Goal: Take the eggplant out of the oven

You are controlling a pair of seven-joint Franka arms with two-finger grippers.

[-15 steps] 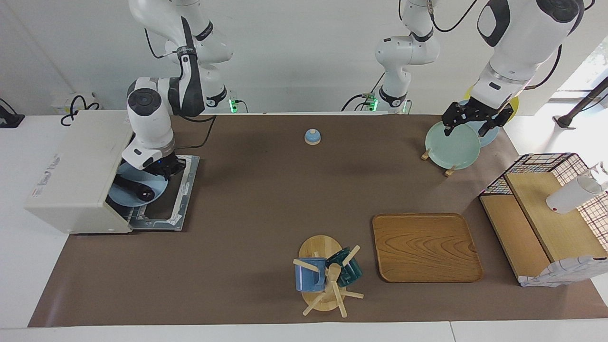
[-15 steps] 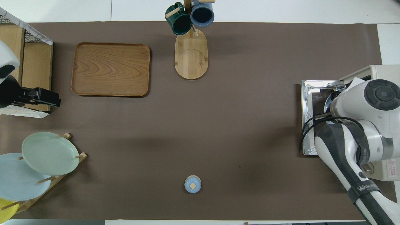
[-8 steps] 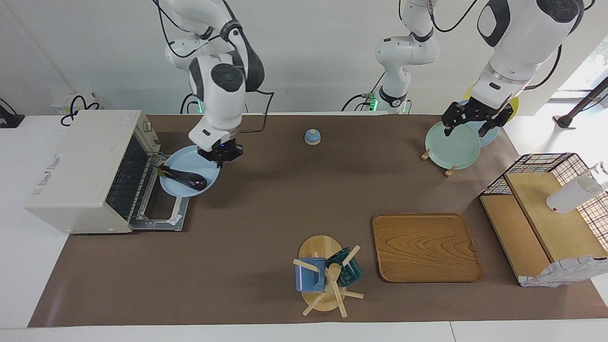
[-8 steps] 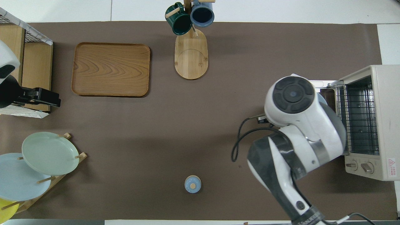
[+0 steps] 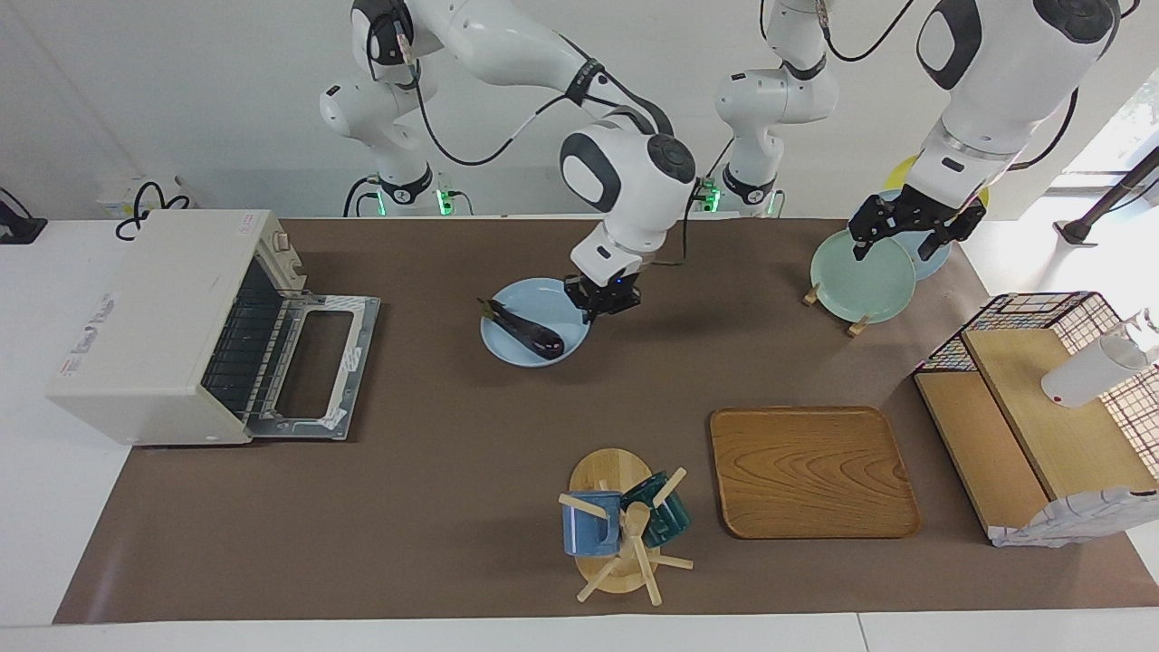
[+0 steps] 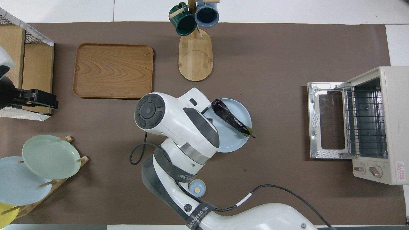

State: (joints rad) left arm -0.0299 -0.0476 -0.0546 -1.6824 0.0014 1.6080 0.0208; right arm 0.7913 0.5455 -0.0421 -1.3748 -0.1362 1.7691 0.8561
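The right gripper [image 5: 605, 303] pinches the blue plate [image 5: 525, 349]; the eggplant [image 5: 528, 329] lies on it, well away from the oven [image 5: 149, 326]. It should lower the plate flat and slow. The left gripper [image 5: 910, 237] waits open high up near the wooden shelf.

The eggplant [image 5: 525, 328] is slim, glossy and dark purple-black, lying flat and slantwise on a light blue plate [image 5: 507, 351], just beside the right gripper [image 5: 604, 299] clamped on the plate's rim, its thin stem tip pointing away from the gripper toward the oven [image 5: 154, 328]. The oven, a boxy off-white toaster oven, stands well apart from that gripper at the right arm's end of the table, its door [image 5: 312, 369] folded down flat and its wire rack bare.
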